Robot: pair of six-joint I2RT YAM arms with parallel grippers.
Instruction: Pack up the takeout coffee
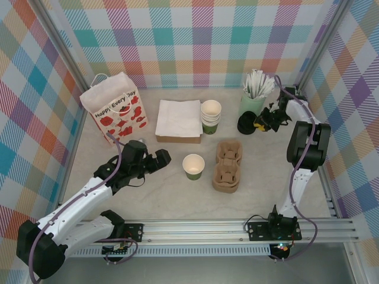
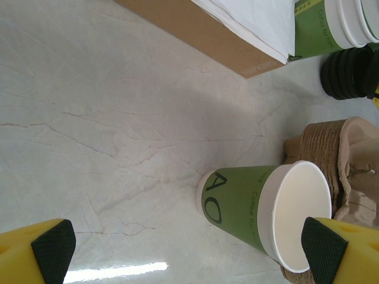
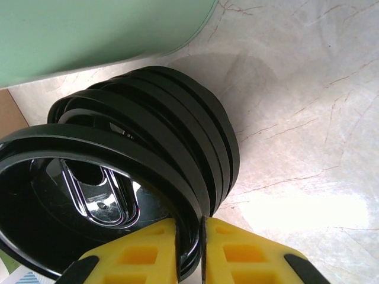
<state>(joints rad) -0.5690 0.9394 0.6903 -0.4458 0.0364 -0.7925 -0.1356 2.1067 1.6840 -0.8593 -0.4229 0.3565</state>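
table (image 1: pixel 148 195): cup (image 1: pixel 193 166) stands upright near the centre. trays (image 1: pixel 228 165), stacked, lie just right of it. box (image 1: pixel 178 139) sits behind the cup, napkins (image 1: pixel 178 117) on it. cup stack (image 1: pixel 211 116) stands just right of the box. bag (image 1: pixel 114 110) stands left of the box. tumbler (image 1: pixel 252 103) stands at the back right, sticks (image 1: pixel 259 83) in it. lids (image 1: pixel 246 125), stacked, lie just before the tumbler. left gripper (image 1: pixel 166 158) sits left of the cup, apart. right gripper (image 1: pixel 260 123) sits right of the lids, fingers astride the top lid (image 3: pixel 89 195) rim.
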